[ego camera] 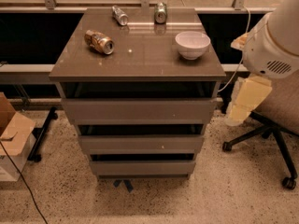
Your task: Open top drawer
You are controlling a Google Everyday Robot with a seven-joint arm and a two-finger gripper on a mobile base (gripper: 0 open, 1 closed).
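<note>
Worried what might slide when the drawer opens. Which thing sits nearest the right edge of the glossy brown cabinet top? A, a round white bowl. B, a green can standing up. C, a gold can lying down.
A: the round white bowl stands by that edge of the glossy brown cabinet top; the cream pincer hangs off to its right, clear of the grey-brown top drawer.
</note>
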